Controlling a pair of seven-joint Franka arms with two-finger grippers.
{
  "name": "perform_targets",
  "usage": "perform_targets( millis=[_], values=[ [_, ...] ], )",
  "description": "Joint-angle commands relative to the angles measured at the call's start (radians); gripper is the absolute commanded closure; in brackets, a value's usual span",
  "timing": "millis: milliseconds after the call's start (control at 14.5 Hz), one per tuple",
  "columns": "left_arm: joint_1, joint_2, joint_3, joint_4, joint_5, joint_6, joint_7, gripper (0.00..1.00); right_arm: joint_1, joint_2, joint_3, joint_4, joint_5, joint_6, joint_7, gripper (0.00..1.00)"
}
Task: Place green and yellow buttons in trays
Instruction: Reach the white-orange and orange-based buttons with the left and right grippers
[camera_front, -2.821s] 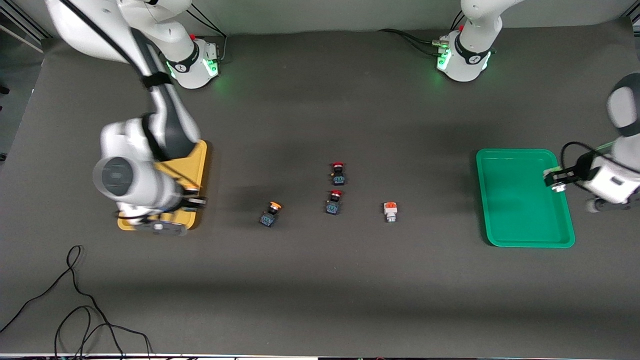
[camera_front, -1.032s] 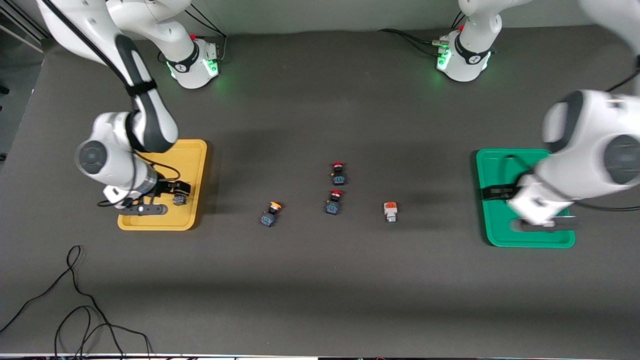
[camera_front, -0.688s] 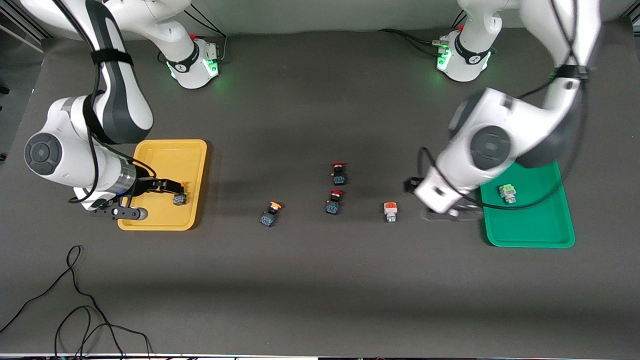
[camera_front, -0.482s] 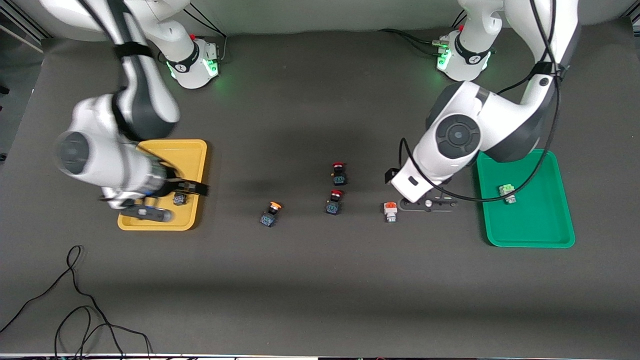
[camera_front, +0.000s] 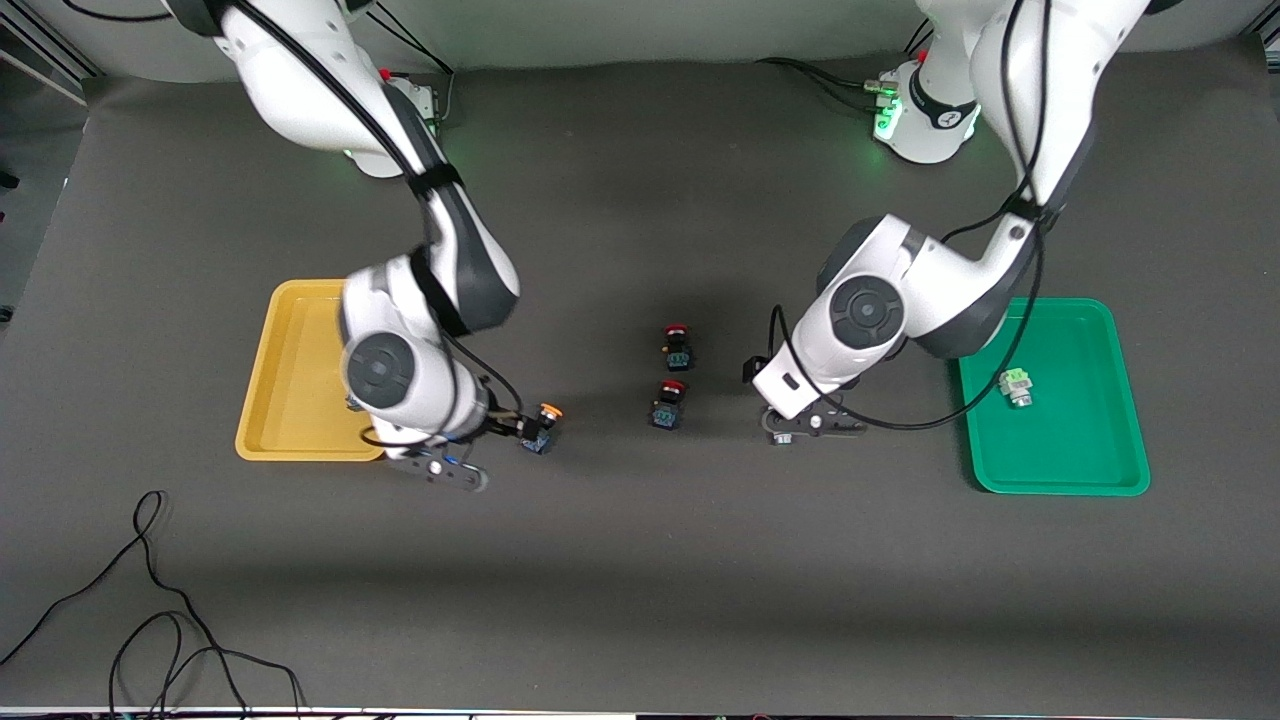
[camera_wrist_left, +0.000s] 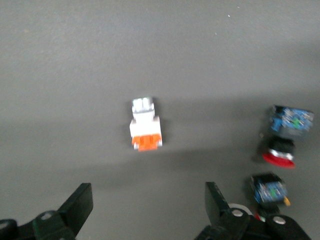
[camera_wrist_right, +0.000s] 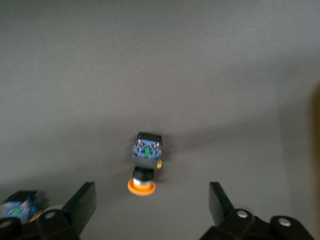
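Both grippers spread wide over the last two loose buttons

The left gripper (camera_wrist_left: 145, 212) hung wide open over a white-bodied, orange-topped pushbutton (camera_wrist_left: 145, 131); the right gripper (camera_wrist_right: 150, 210), equally wide, over a yellow-capped, black-blue plastic pushbutton (camera_wrist_right: 146, 162) beside the yellow plastic tray (camera_front: 300, 370). Both looked light and rigid, best pinched across the boxy body. The green plastic tray (camera_front: 1090, 470) held one pale-green button (camera_front: 1014, 386).

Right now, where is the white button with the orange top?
The white button with the orange top lies on the bare table under the open left gripper, between the two red buttons and the green tray.
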Motion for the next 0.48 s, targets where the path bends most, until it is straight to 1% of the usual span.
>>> perform_targets(
  millis=[0,138,206,344,413],
  values=[
    [-0.015,0.071,0.030,0.004,0.117,0.087,-0.091,0.00,0.028,0.095,-0.010,0.031,0.026,0.064,0.023,0.00],
    [-0.016,0.129,0.036,0.006,0.184,0.159,-0.146,0.00,0.037,0.117,-0.008,-0.002,0.027,0.150,0.055,0.00],
    [-0.016,0.143,0.042,0.007,0.214,0.170,-0.167,0.00,0.045,0.132,-0.008,-0.019,0.027,0.195,0.056,0.00],
    [-0.020,0.154,0.042,0.010,0.230,0.170,-0.187,0.00,0.065,0.166,-0.008,-0.041,0.030,0.244,0.056,0.00],
    [-0.021,0.154,0.042,0.010,0.230,0.170,-0.192,0.01,0.072,0.168,-0.008,-0.059,0.030,0.265,0.056,0.00]
  ],
)
